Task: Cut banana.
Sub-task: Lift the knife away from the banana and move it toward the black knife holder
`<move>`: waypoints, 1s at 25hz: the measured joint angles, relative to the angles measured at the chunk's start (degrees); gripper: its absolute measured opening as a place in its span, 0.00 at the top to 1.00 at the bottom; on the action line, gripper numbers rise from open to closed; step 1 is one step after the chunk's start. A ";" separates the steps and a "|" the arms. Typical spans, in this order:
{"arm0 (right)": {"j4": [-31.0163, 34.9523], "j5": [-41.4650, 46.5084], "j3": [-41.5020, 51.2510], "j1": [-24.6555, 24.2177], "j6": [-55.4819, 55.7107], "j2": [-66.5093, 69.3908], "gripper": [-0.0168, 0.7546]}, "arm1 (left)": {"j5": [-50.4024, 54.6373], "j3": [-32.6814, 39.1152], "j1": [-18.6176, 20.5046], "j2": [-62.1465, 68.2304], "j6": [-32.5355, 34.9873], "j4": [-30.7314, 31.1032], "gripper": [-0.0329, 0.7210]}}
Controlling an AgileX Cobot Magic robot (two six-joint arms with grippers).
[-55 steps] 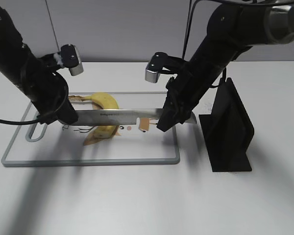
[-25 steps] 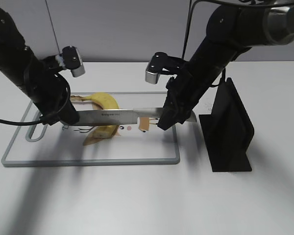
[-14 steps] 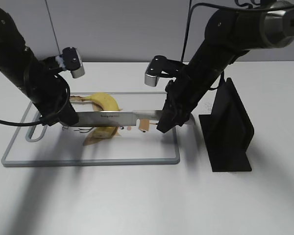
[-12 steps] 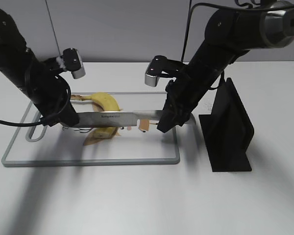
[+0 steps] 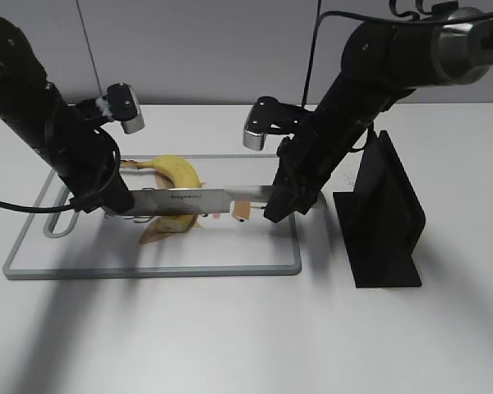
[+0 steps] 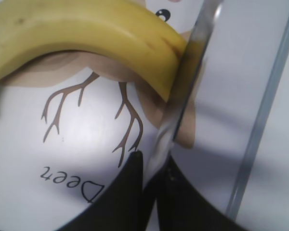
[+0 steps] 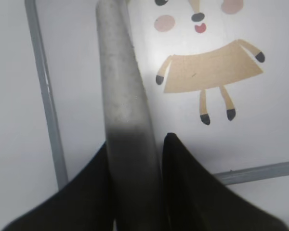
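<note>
a yellow banana [image 5: 177, 172] lies on a white cutting board [image 5: 230, 254] printed with a deer. the right gripper [image 5: 281, 205] clamps the knife [image 5: 201, 197] handle; the left gripper [image 5: 107, 201] pinches the blade tip, with the blade resting across the banana.

Curved yellow banana [image 5: 178, 174], seemingly part-cut, flat on board.
</note>
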 joint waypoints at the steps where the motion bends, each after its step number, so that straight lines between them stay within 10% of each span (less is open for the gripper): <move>1: -0.06 -0.19 -0.05 0.00 -0.43 0.08 0.69 | 0.00 -0.07 0.00 0.06 0.00 0.00 0.88; 25: -0.72 -8.35 3.21 0.43 -6.43 2.24 0.70 | -13.45 6.58 -3.31 0.13 -0.24 2.55 0.90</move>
